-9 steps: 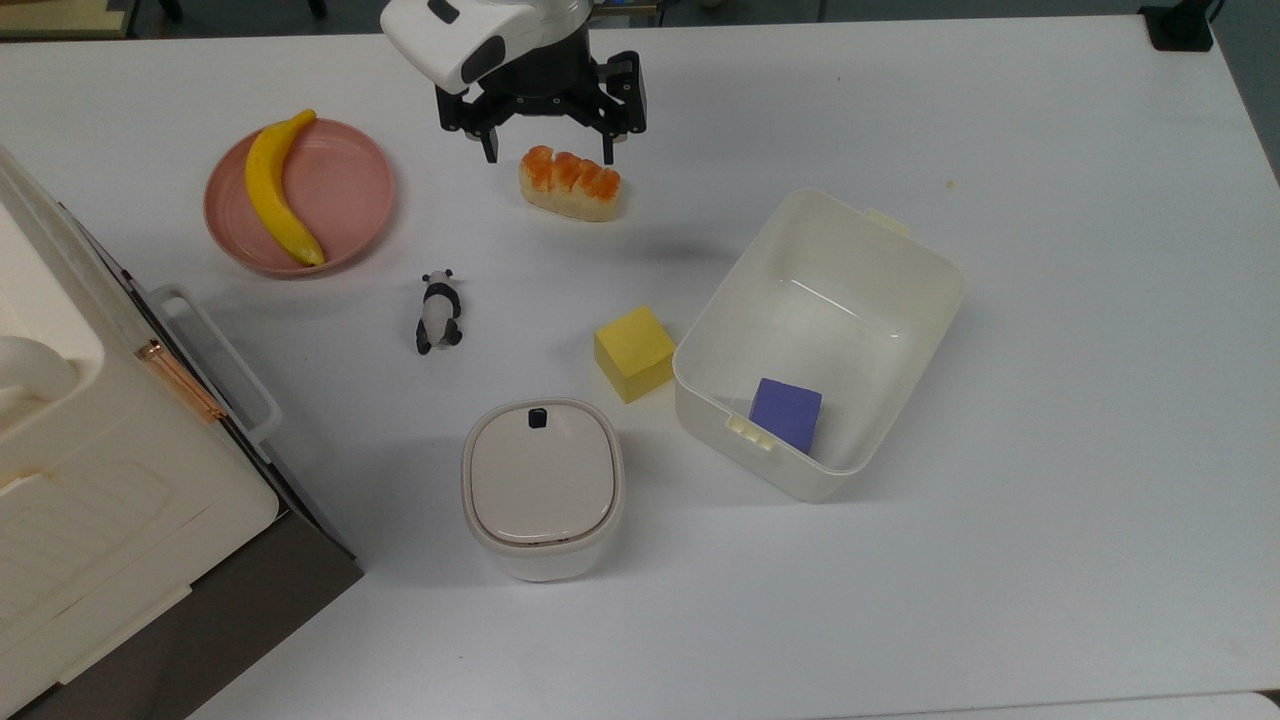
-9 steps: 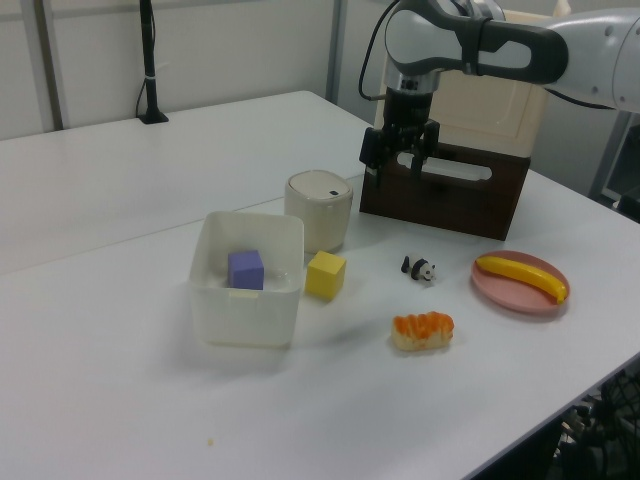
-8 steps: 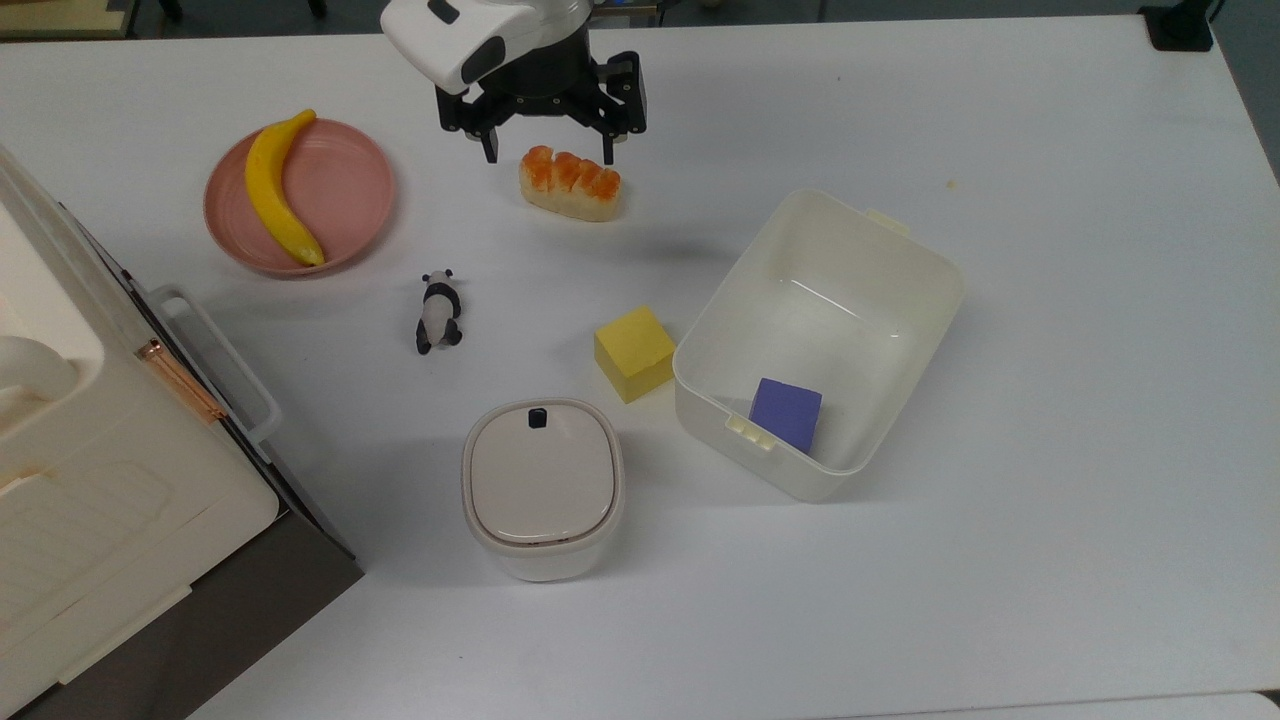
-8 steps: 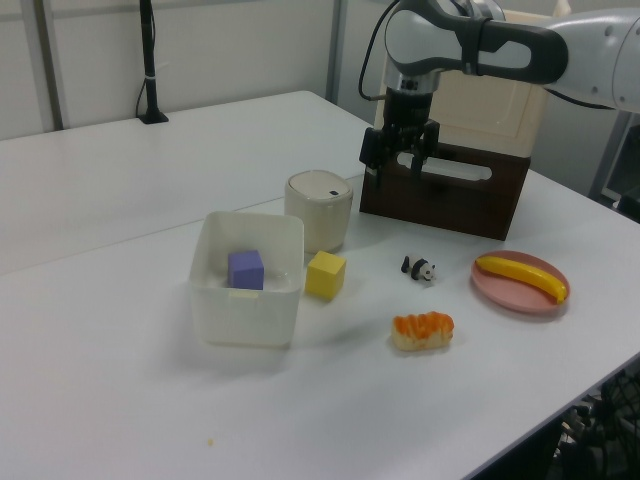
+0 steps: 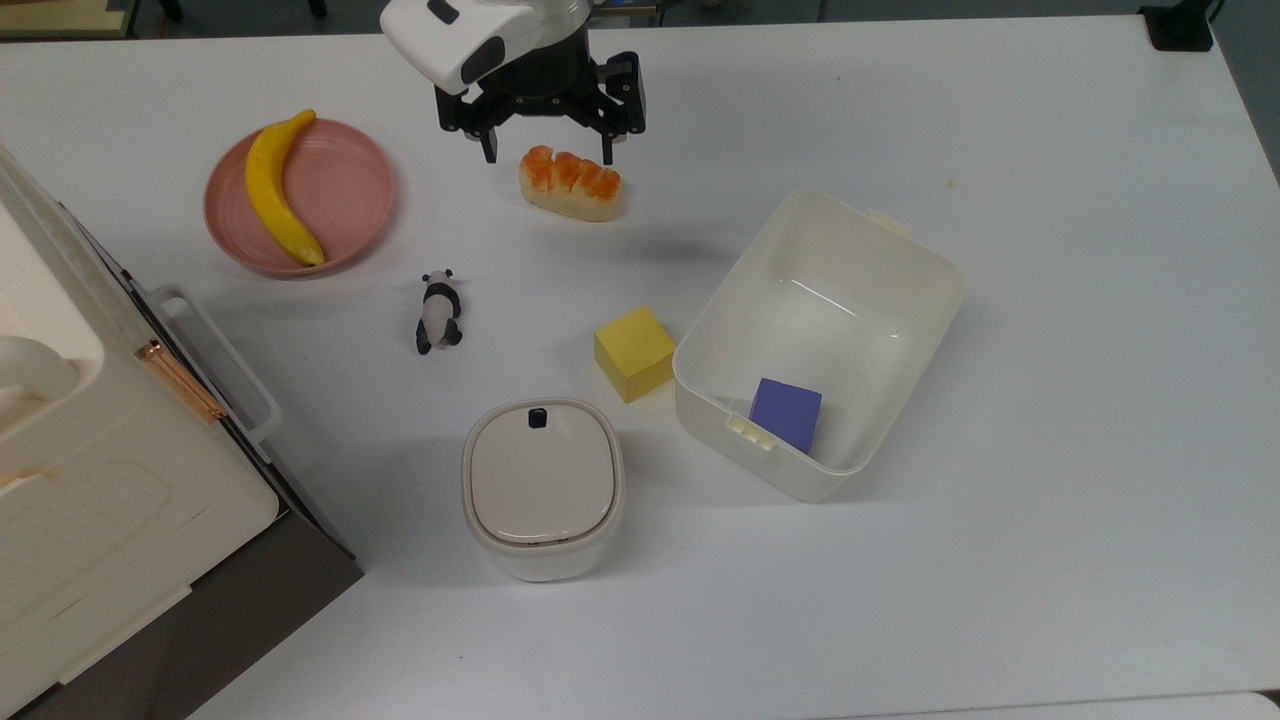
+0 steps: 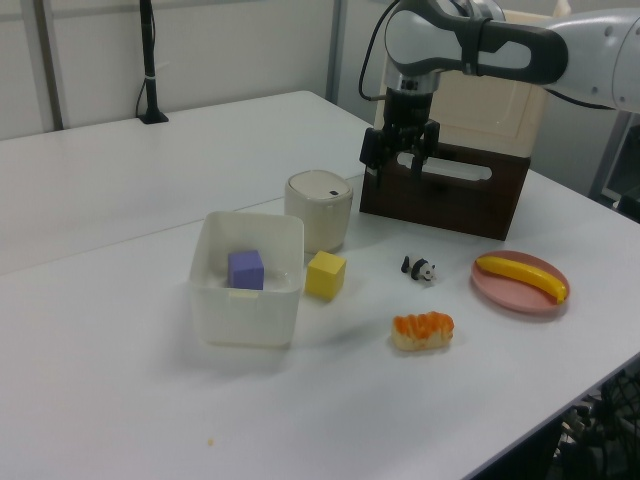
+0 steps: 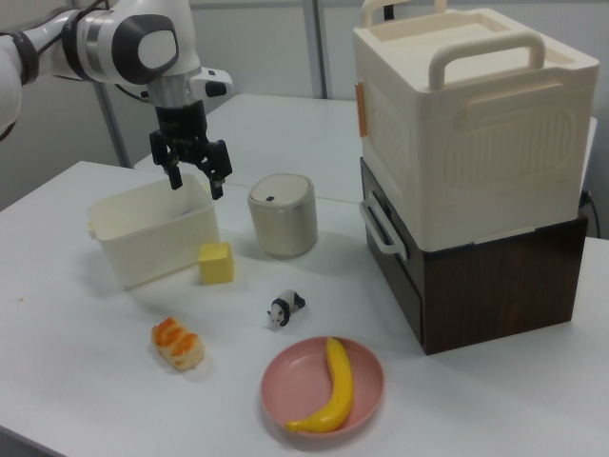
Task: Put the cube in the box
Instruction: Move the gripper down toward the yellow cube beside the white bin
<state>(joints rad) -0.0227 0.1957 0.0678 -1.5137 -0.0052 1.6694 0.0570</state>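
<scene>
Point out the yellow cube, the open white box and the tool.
yellow cube (image 5: 634, 345), top view, top face.
box (image 5: 872, 229), top view, far rim.
tool (image 5: 547, 158), top view, midway between its spread fingertips.

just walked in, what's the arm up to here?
The arm's hand is open and empty, up in the air above the table, in the top view over the sushi piece. The yellow cube sits untouched on the table right beside the white box, outside its wall. Inside the box lies a purple cube. So the pick has not started yet.
</scene>
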